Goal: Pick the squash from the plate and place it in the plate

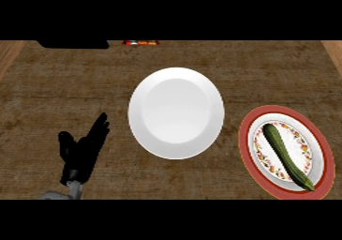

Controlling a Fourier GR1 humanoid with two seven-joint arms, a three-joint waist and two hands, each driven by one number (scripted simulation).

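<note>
Two plates sit on the one wooden counter (48,93): a plain white plate (176,112) in the middle of the frame and a red-rimmed patterned plate (245,140) at the lower right. There is one squash (285,154), long and dark green, lying on the red-rimmed plate. One hand shows, the left hand (82,152), at the lower left. Along the upper edge are two more items: one black object (73,44) at the upper left and one small red-orange object (141,42) just right of it.

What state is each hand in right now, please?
Left hand: open, fingers straight, holding nothing.
Right hand: not in view.
</note>
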